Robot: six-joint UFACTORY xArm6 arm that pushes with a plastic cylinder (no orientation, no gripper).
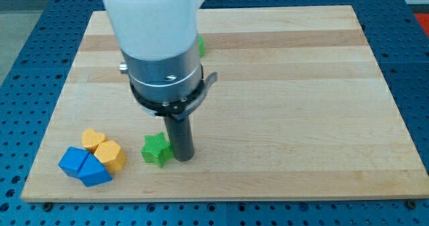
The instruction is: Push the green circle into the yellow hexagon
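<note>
The yellow hexagon (111, 155) lies near the board's bottom left, touching a yellow heart-like block (93, 139) above it and blue blocks to its left. A green block (200, 46), mostly hidden behind the arm's white body near the view's top, may be the green circle; its shape cannot be made out. A green star (156, 149) lies right of the hexagon. My tip (183, 159) rests on the board just right of the green star, touching or nearly touching it, and far below the hidden green block.
Two blue blocks (84, 166) sit at the bottom left corner against the yellow hexagon. The wooden board (301, 105) has its bottom edge close below the blocks. The arm's wide body (161, 45) hides the upper-left middle of the board.
</note>
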